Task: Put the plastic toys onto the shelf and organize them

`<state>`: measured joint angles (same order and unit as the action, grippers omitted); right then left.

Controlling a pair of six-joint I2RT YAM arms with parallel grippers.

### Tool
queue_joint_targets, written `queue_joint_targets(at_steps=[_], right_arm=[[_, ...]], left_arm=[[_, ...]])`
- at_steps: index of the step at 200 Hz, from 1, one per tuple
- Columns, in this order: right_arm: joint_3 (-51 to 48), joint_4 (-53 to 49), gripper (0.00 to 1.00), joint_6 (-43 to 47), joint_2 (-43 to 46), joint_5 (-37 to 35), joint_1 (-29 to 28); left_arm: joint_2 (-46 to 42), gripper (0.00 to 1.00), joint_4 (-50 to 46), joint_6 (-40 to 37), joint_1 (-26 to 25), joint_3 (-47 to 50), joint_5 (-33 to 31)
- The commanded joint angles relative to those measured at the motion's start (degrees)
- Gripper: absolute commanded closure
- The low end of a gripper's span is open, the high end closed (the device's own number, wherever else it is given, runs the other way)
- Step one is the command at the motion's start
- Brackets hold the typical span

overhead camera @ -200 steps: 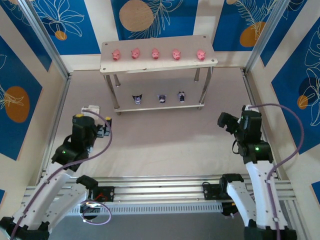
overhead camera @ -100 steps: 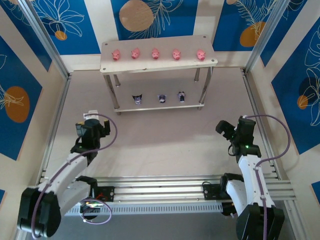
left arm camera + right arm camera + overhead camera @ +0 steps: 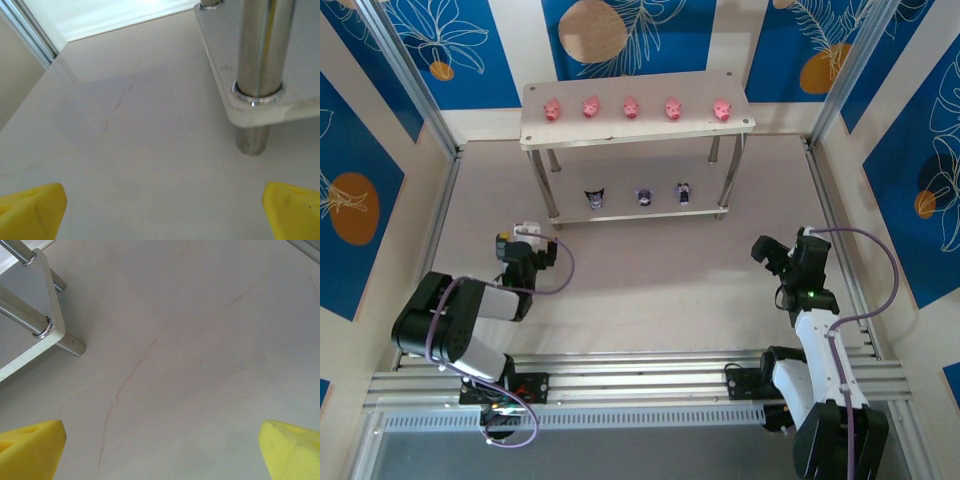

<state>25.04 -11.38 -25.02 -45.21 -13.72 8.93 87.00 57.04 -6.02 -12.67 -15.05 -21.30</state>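
The shelf [image 3: 638, 100] stands at the middle of the desk's [image 3: 650, 280] far edge, with five pink pigs [image 3: 630, 106] in a row on its top board and three dark figurines [image 3: 643, 197] in a row on the lower board. The left gripper [image 3: 525, 235] hangs low over the desk near the shelf's front left leg [image 3: 257, 75], jaws wide apart and empty. The right gripper [image 3: 767, 250] sits toward the desk's right edge, well apart from the shelf, also spread wide with nothing between its jaws.
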Motion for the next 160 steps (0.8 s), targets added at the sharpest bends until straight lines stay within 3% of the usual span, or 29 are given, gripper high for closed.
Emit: queue_joint_targets(at_steps=[1, 9, 28, 63, 103, 112, 135, 160], right_arm=[[-2.0, 5.7, 0.01, 2.1, 1.0, -0.9, -1.7], [-2.9, 7.6, 0.01, 2.2, 1.4, -1.4, -2.8], [-6.2, 16.2, 0.01, 3.1, 1.6, -3.1, -5.8], [-12.8, 37.0, 0.01, 6.6, -5.9, -8.4, -10.9], [-8.6, 48.1, 0.01, 8.9, -22.7, -8.7, -12.9], [-6.9, 51.0, 0.01, 11.4, -26.6, -8.6, -13.8], [0.0, 46.5, 0.01, 18.9, -33.1, -10.2, -17.3], [0.1, 55.8, 0.01, 27.7, -39.7, -10.0, -20.6]], left_arm=[[2.2, 0.00, 15.0, -1.1, 1.1, 3.5, 4.3], [7.6, 0.00, 23.6, -3.3, 0.7, 3.7, 5.2], [2.9, 0.00, 10.6, -1.0, 2.1, 0.7, 6.8], [5.3, 0.00, 19.4, -2.5, 2.0, 3.5, 8.3], [5.7, 0.00, 20.8, -2.8, 1.5, 4.1, 8.1], [5.7, 0.00, 21.0, -2.8, 1.5, 4.1, 8.1], [5.7, 0.00, 20.9, -2.8, 1.5, 4.1, 8.1], [5.7, 0.00, 20.8, -2.8, 1.5, 4.0, 8.0]])
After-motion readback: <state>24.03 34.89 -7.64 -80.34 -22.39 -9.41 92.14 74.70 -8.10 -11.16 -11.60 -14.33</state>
